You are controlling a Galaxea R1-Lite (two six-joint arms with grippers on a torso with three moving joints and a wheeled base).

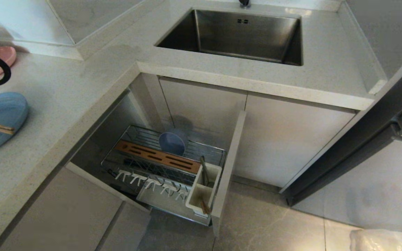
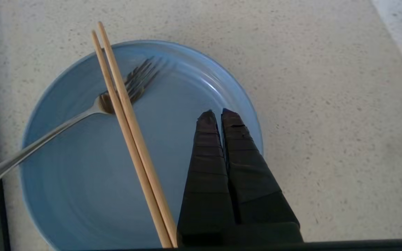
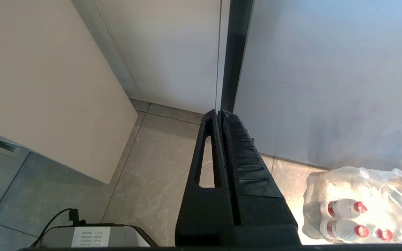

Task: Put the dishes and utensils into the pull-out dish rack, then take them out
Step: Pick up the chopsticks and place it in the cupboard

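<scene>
The pale-blue plate [image 2: 82, 181] lies on the speckled counter, also at the left edge of the head view as the plate [image 1: 2, 111]. Across it rest a pair of wooden chopsticks [image 2: 131, 132] and a silver fork [image 2: 65, 122], the chopsticks over the fork's neck. My left gripper [image 2: 218, 113] hovers shut and empty above the plate, beside the chopsticks. The pull-out dish rack [image 1: 141, 134] stands open below the counter, with the small blue bowl [image 1: 172, 143] standing behind its wooden bar [image 1: 157, 157]. My right gripper [image 3: 219, 112] hangs shut over the floor.
The rack's white utensil cup [image 1: 202, 190] holds a grey handle and brown stick ends. The beige front panel [image 1: 230, 164] juts into the floor space. A steel sink [image 1: 236, 35] lies behind, a pink plate [image 1: 7, 55] far left. Wrapped water bottles [image 3: 361, 205] lie on the floor.
</scene>
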